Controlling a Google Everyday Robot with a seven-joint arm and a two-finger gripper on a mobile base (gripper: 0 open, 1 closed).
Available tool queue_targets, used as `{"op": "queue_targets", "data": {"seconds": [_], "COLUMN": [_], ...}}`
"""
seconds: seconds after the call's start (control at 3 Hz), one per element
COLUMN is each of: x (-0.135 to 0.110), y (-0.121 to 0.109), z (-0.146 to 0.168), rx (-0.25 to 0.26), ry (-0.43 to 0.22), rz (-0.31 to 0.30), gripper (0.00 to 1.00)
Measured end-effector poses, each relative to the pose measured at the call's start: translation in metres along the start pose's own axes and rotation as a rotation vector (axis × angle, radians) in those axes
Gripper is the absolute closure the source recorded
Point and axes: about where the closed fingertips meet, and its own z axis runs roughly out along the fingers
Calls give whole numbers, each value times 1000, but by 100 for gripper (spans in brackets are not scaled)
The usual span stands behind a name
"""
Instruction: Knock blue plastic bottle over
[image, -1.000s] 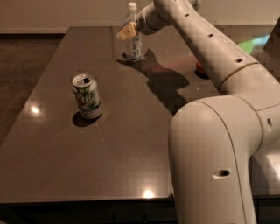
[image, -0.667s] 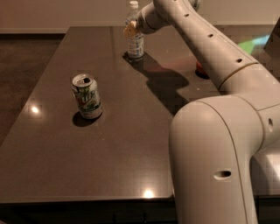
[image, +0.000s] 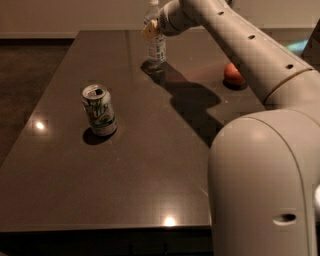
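End effector at one blue plastic bottle, one soda can

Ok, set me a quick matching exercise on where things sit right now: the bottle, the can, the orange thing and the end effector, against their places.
Things:
1. blue plastic bottle
2. green-and-white can
3. orange-red round object
4. end effector

Places:
a. standing alone on the near left part of the table
b. on the right side of the table, close beside the arm
c. standing at the far end of the table
d. raised above the table, up against the bottle's upper part

Pairs: 1-c, 2-a, 3-b, 4-d
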Motion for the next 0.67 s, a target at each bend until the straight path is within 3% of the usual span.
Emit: {"op": "queue_targets", "data": {"seconds": [0.67], "x": [12], "y": [26], "z": [-62], "rx": [-24], "ry": [30], "rz": [1], "gripper": [100]}}
